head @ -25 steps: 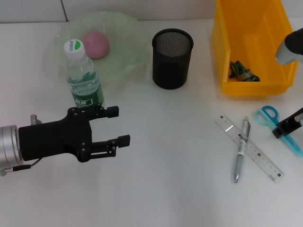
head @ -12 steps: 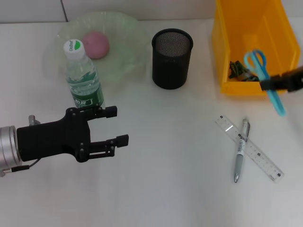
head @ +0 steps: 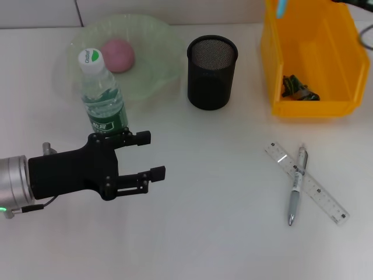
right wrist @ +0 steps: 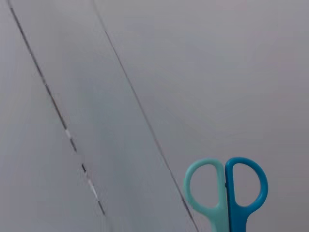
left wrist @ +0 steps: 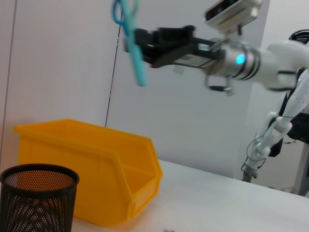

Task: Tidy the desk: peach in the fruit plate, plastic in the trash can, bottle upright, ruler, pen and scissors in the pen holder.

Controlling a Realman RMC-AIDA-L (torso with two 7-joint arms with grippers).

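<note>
The scissors (left wrist: 129, 41) have risen from the worktop's right edge and now hang high over the yellow bin (head: 312, 58) at the far right corner, clamped in the right claw (left wrist: 145, 44), handles up. The mesh pen holder (head: 212, 72) lies down and leftward of them, nearer this arm, while the left claw (head: 143, 157) hovers open near the upright bottle (head: 102, 93).

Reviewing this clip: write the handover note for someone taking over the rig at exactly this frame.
Right end effector: raised high above the yellow trash can, shut on the scissors.
Left end effector: open, idle beside the bottle.
Done: peach in the fruit plate, plastic in the trash can, bottle upright.
Left: scissors into the pen holder; then ruler and pen, lying crossed on the desk.
</note>
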